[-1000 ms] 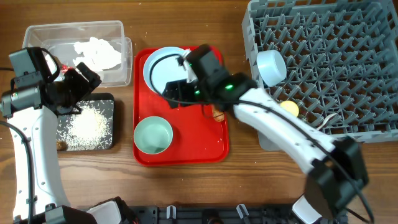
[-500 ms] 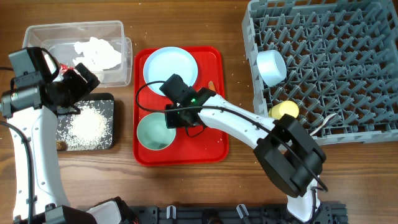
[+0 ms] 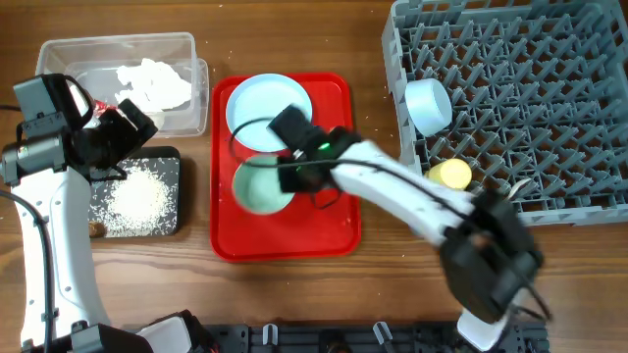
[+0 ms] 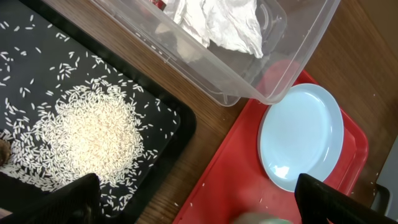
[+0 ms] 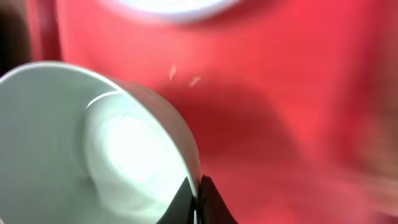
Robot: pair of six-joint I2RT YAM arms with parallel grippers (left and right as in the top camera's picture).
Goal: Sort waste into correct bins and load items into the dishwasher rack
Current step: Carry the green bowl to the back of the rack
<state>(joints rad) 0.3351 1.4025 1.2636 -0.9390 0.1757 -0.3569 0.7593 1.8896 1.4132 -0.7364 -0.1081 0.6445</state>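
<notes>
My right gripper (image 3: 291, 180) is shut on the rim of a pale green bowl (image 3: 258, 186) over the red tray (image 3: 339, 230); in the right wrist view its fingertips (image 5: 198, 200) pinch the bowl's wall (image 5: 93, 143). The round pale blue plate (image 3: 268, 102) lies at the tray's back. A second bowl (image 3: 427, 106) and the yellow cup (image 3: 450, 175) sit in the grey dishwasher rack (image 3: 530, 98). My left gripper (image 3: 130, 145) hangs open over the bins, its jaws wide apart (image 4: 199, 208). White tissue (image 3: 152, 83) fills the clear tub (image 3: 69, 54). Rice (image 3: 135, 196) lies in the black tray (image 3: 169, 162).
A small brown lump (image 3: 95, 228) sits at the black tray's front left corner. The right arm (image 3: 422, 201) stretches across the tray's right half to the table's front. A few rice grains (image 4: 261, 200) are scattered on the red tray (image 4: 236, 155).
My right gripper has closed on the bowl's rim and moved it back and to the right on the red tray. The left arm has not moved.
</notes>
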